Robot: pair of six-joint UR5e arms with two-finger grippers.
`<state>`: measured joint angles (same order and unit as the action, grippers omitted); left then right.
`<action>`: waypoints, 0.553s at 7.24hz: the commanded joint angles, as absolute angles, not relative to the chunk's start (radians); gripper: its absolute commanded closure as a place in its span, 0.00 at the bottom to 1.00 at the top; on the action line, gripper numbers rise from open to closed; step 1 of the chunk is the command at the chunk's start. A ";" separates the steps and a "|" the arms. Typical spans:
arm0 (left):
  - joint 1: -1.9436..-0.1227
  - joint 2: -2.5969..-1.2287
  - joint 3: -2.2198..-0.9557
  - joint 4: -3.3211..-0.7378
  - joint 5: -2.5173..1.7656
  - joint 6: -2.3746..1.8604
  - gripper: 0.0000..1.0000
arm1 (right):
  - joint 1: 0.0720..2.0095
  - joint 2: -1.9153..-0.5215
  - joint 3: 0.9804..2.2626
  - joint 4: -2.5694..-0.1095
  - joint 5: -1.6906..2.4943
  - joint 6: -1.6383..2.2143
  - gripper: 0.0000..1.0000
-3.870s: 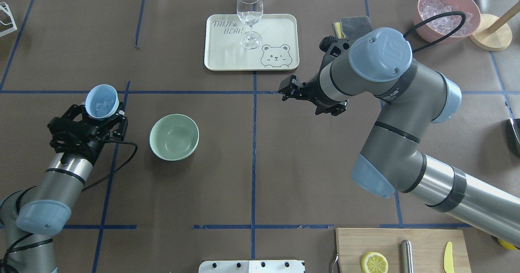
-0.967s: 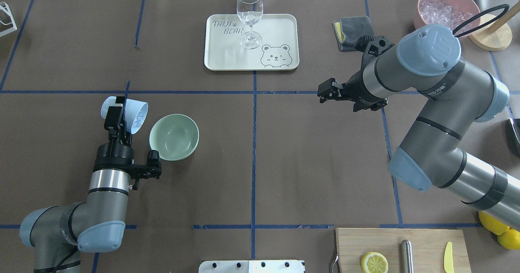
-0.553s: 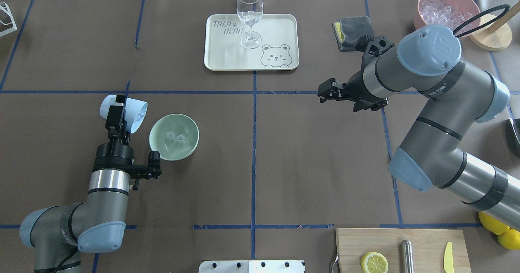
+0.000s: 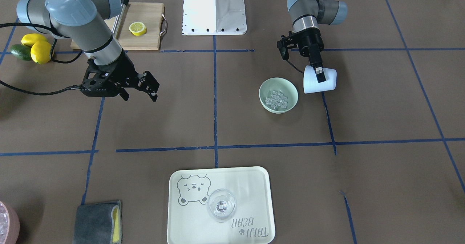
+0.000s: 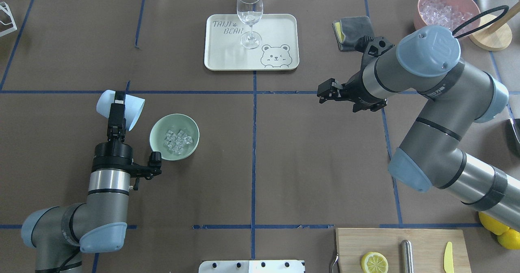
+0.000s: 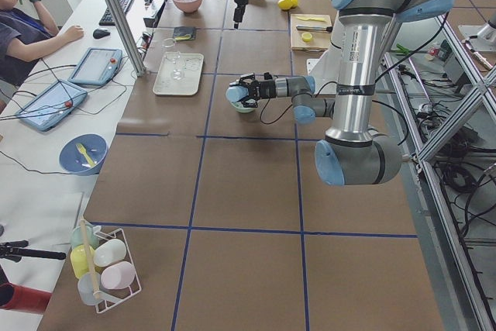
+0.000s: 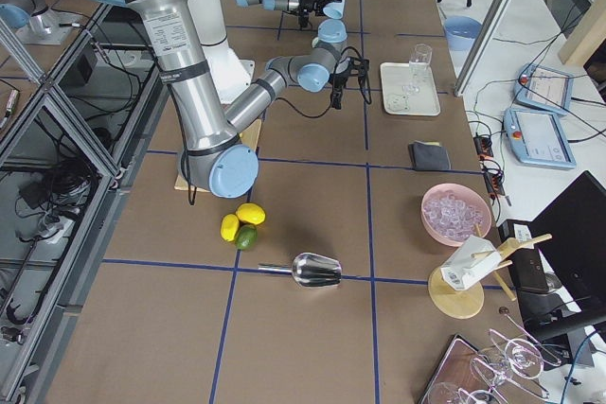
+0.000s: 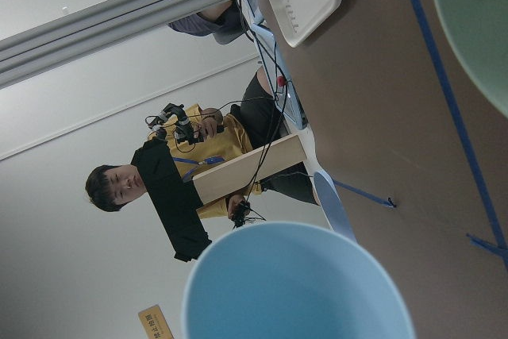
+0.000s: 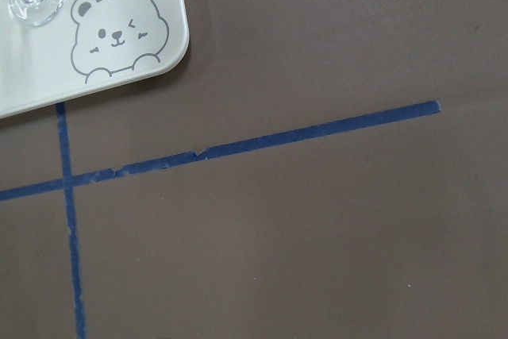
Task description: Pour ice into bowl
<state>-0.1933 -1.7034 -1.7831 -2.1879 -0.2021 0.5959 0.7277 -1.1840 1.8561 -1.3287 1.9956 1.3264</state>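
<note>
The pale mint-green bowl [image 5: 156,137] stands left of the table's centre, and a heap of clear ice [image 5: 177,139] lies inside it. From the front the ice [image 4: 277,98] shows in the bowl [image 4: 265,88] too. My left gripper [image 5: 118,106] is shut on a light blue cup [image 5: 134,110], which is tipped on its side beside the bowl with its mouth towards it. In the left wrist view the cup's rim [image 8: 298,283] fills the bottom and the bowl's edge [image 8: 476,13] shows at the top right. My right gripper [image 5: 321,96] hangs open and empty over the table's right half.
A cream tray [image 5: 280,29] with a wine glass [image 5: 250,11] sits at the far middle. A pink bowl of ice [image 5: 447,11] and a grey cloth [image 5: 352,26] are at the far right. A cutting board [image 5: 422,236] with a lemon half [image 5: 374,262] lies at the near edge.
The left gripper brought the upright cup to the bowl and tipped it; within the last second the ice dropped from cup to bowl. The right arm drew back to the right, then stayed still.
</note>
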 commanded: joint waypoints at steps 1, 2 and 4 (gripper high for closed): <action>-0.193 -1.704 -1.784 -2.198 -0.201 0.598 1.00 | 0.729 -1.180 1.856 -1.328 1.996 1.327 0.00; -0.193 -1.703 -1.784 -2.200 -0.201 0.597 1.00 | 0.729 -1.178 1.856 -1.328 1.996 1.327 0.00; -0.195 -1.675 -1.770 -2.299 -0.201 0.588 1.00 | 0.727 -1.175 1.856 -1.330 1.996 1.327 0.00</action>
